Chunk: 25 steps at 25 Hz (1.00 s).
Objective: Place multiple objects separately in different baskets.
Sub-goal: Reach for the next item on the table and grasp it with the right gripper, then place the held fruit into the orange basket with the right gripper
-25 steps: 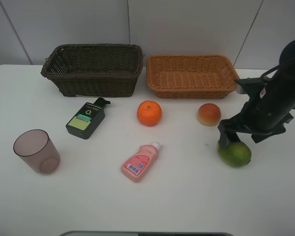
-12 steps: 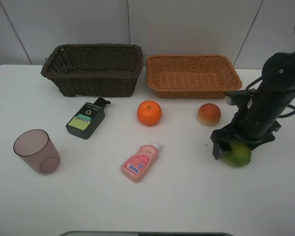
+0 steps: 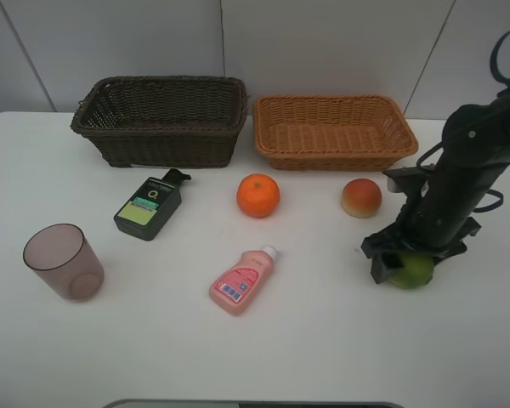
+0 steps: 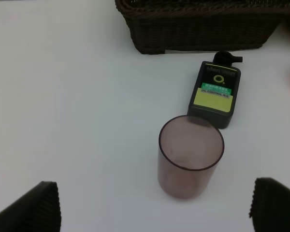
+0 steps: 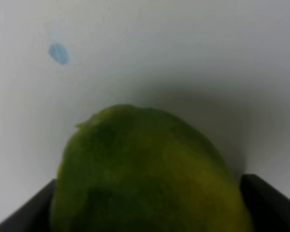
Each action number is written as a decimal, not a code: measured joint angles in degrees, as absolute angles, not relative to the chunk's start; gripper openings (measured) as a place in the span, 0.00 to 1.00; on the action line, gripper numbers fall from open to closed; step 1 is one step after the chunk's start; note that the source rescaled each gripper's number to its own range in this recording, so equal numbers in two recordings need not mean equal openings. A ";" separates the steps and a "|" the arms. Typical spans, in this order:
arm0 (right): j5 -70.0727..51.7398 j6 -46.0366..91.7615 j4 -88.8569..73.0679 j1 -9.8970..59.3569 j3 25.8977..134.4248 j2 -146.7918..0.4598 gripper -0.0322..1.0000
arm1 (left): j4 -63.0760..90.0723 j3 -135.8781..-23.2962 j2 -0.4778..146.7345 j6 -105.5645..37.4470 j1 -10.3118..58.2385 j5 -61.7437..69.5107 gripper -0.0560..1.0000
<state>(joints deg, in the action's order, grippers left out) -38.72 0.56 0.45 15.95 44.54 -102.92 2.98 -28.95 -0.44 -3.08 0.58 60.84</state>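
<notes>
Mango-like green fruit (image 5: 150, 169) lies on the white worktop (image 3: 323, 340) at the near right. The right hand (image 3: 405, 257) is lowered over it with a finger on each side, but I cannot tell whether the pads press it. To grasp well, I judge the jaws should close gently across the fruit's widest part, since its smooth, rounded skin could slip out. The lift should then go straight up before heading for a basket.

The left hand (image 4: 157, 207), seen only in its wrist view, is spread wide and faces the translucent purplish cup (image 3: 63, 261), a smooth tapered tumbler standing upright. Near the middle lies a glossy pink bottle (image 3: 242, 280) with a white cap. Further back are a flat dark green bottle (image 3: 148, 206), a round orange (image 3: 257, 195) and a red-yellow peach (image 3: 361, 197). Farthest stand the deep dark brown wicker basket (image 3: 161, 144) and the shallower tan basket (image 3: 331, 158), both rectangular and coarsely woven.
</notes>
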 joint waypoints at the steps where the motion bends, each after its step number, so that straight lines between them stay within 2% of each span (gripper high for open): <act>1: -38.72 0.50 0.45 16.00 44.54 -102.92 0.36 | 2.98 -28.95 -0.44 -3.08 0.58 60.84 1.00; 25: -37.48 0.46 0.44 16.15 44.60 -102.92 0.35 | 2.98 -28.95 -0.44 -3.08 0.58 60.84 1.00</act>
<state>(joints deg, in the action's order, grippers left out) -37.48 0.46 0.44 16.15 44.60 -102.92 2.98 -28.95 -0.44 -3.08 0.58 60.84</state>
